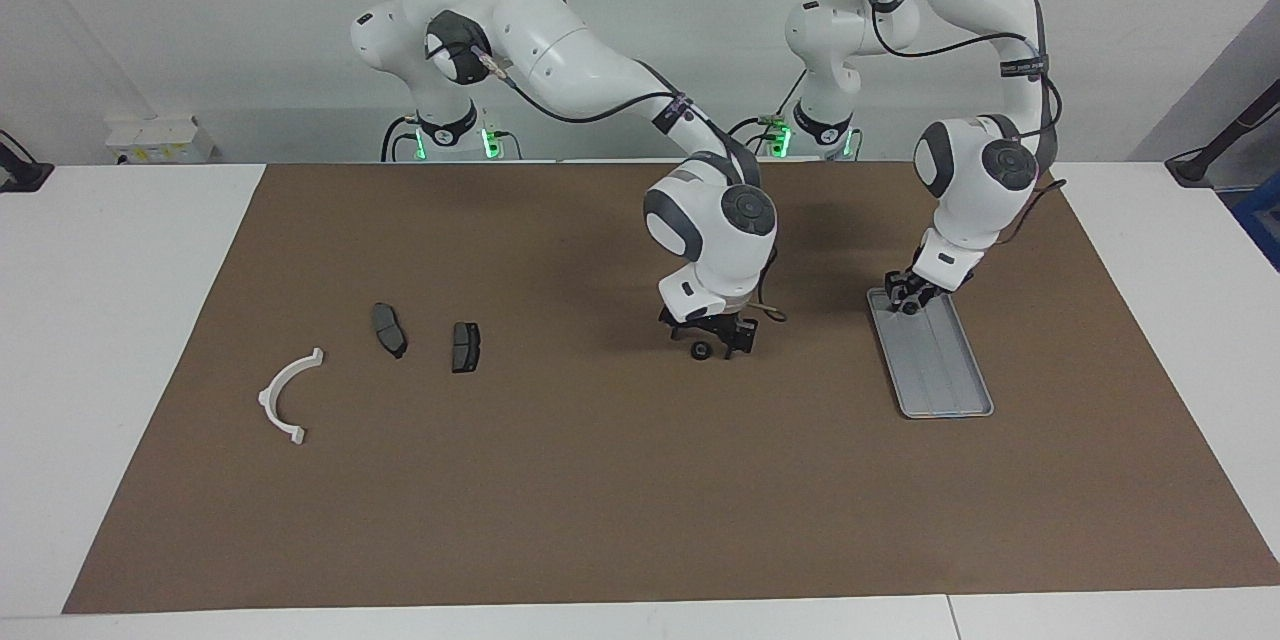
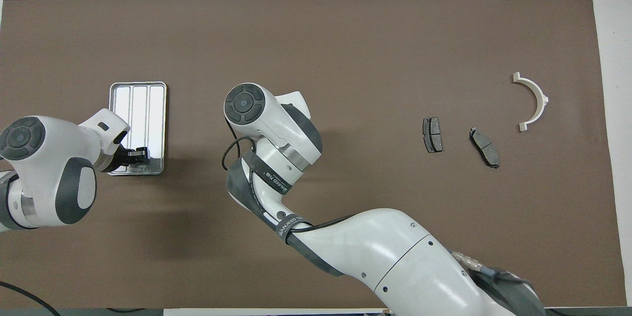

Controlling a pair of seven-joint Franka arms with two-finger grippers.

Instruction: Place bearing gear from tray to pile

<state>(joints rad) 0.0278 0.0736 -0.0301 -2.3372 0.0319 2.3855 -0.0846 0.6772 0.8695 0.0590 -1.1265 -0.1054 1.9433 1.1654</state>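
Observation:
The bearing gear point(image 1: 702, 351), a small black ring, lies on the brown mat mid-table, away from the tray. My right gripper point(image 1: 714, 347) is down at the mat, open, and the gear shows between its fingers. In the overhead view the right arm's wrist hides the gear. The silver tray point(image 1: 945, 375) point(image 2: 139, 101) lies toward the left arm's end. My left gripper point(image 1: 906, 299) point(image 2: 136, 154) is low over the tray's end nearest the robots. The pile, a white bracket point(image 1: 285, 395) point(image 2: 535, 101) and two dark pads point(image 1: 389, 330) point(image 1: 465, 347), sits toward the right arm's end.
A brown mat point(image 1: 600, 500) covers most of the white table point(image 1: 120, 320). A loose cable loop point(image 2: 232, 150) hangs beside the right arm's wrist. The right arm's long forearm point(image 2: 375, 237) stretches over the mat between the gear and the robots.

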